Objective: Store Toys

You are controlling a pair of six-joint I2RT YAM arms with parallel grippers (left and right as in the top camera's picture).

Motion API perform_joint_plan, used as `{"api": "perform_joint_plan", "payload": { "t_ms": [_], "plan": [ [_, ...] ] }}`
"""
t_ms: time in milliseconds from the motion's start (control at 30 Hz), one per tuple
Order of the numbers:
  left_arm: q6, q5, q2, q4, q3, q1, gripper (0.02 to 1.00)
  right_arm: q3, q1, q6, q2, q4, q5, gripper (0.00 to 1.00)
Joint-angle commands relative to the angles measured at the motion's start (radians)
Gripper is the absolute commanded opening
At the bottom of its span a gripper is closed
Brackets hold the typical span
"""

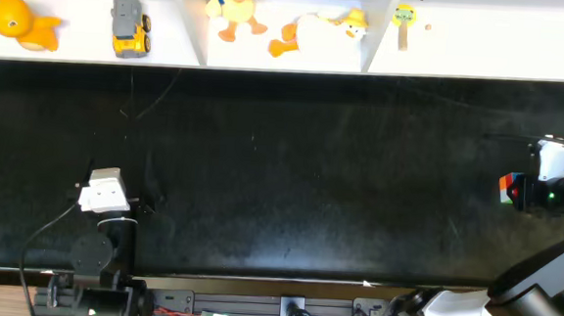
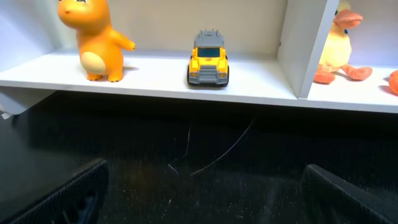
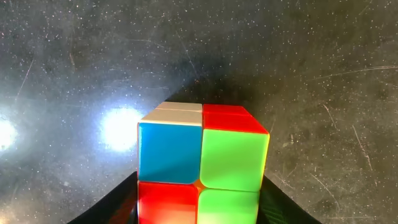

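A small colour-puzzle cube with blue, green, red and white faces sits between the dark fingers of my right gripper, which is shut on it just above the black table. In the top view the cube and right gripper are at the far right of the table. My left gripper is at the near left, open, its fingers spread wide with nothing between them. It faces the white shelf.
The white shelf along the back holds an orange figure, a yellow truck, a yellow duck, a lying white plush and a small toy. Dividers split it into compartments. The black tabletop lies between the arms.
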Motion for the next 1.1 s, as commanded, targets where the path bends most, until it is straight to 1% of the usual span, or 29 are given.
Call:
{"api": "perform_joint_plan", "payload": {
  "t_ms": [33,100,200,267,400,533,800,1100],
  "plan": [
    [0.022,-0.011,-0.013,-0.001,-0.003,0.005,0.998,0.021,0.005,0.022,-0.042,0.011,-0.008,0.411],
    [0.022,-0.011,-0.013,-0.001,-0.003,0.005,0.996,0.021,0.006,0.031,-0.07,0.023,-0.008,0.419],
    [0.022,-0.011,-0.013,-0.001,-0.003,0.005,0.998,0.021,0.012,0.043,-0.114,0.041,-0.01,0.459],
    [0.022,-0.011,-0.013,-0.001,-0.003,0.005,0.998,0.021,0.02,0.061,-0.136,0.063,-0.011,0.43],
    [0.022,-0.011,-0.013,-0.001,-0.003,0.005,0.998,0.022,0.055,0.086,-0.165,0.119,-0.011,0.406],
    [0.022,-0.011,-0.013,-0.001,-0.003,0.005,0.998,0.024,0.112,0.089,-0.17,0.164,-0.007,0.411],
    [0.022,-0.011,-0.013,-0.001,-0.003,0.005,0.998,0.041,0.201,0.165,-0.17,0.269,-0.007,0.419],
    [0.022,-0.011,-0.013,-0.001,-0.003,0.005,0.998,0.097,0.229,0.233,-0.17,0.331,-0.011,0.402]
  ]
}}
